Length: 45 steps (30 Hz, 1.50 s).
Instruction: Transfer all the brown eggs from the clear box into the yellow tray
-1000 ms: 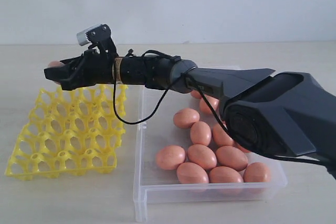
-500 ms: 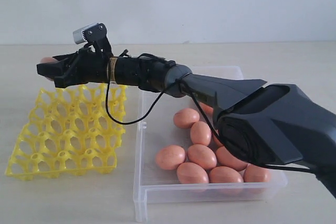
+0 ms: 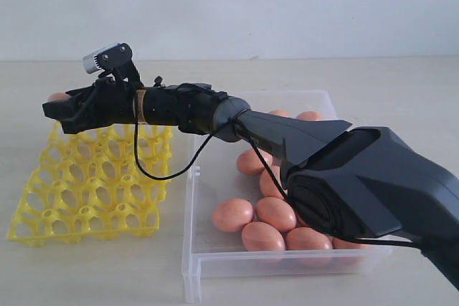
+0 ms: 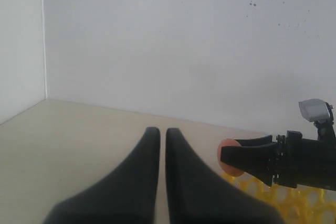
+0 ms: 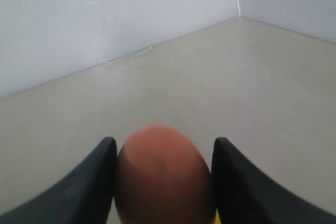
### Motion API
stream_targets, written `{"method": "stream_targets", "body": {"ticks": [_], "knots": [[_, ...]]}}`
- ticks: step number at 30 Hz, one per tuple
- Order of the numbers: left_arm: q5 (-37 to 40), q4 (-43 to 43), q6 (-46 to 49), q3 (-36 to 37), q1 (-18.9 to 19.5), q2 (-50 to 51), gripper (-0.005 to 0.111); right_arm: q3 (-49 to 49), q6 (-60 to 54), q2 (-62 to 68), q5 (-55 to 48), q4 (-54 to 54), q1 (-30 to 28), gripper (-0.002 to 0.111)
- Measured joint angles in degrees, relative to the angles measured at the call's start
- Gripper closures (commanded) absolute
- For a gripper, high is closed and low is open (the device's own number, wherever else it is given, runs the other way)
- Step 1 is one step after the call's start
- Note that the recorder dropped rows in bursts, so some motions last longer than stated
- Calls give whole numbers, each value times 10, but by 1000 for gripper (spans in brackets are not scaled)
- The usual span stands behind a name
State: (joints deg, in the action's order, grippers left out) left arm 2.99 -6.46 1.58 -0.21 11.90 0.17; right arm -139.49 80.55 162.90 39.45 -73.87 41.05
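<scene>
The right claw (image 3: 57, 107), clamped on one brown egg (image 3: 57, 96), has swung further out and dipped in the last second. It now hangs over the 11 o'clock corner of the yellow tray (image 3: 86, 202). No egg shows yet in the tray's cups. The tray lies on the desk (image 3: 107, 277) at 9 o'clock from the clear box (image 3: 215, 259), where a heap of eggs (image 3: 276, 213) waits. A drop into a far cup looks close. The left claw (image 4: 158, 142) is pressed shut and empty.
</scene>
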Motion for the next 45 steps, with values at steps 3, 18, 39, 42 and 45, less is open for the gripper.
{"method": "stream_targets", "body": {"ticks": [3,18,39,42,45], "knots": [[0,0,0,0,0,0,103,0,0,0,-9,1,0,108],[0,0,0,0,0,0,103,-1,-46,0,35,-19,0,108],[0,0,0,0,0,0,103,-3,-170,18,0,66,7,108],[0,0,0,0,0,0,103,-3,-156,18,1,66,7,108],[0,0,0,0,0,0,103,-3,-146,18,4,66,7,108]]}}
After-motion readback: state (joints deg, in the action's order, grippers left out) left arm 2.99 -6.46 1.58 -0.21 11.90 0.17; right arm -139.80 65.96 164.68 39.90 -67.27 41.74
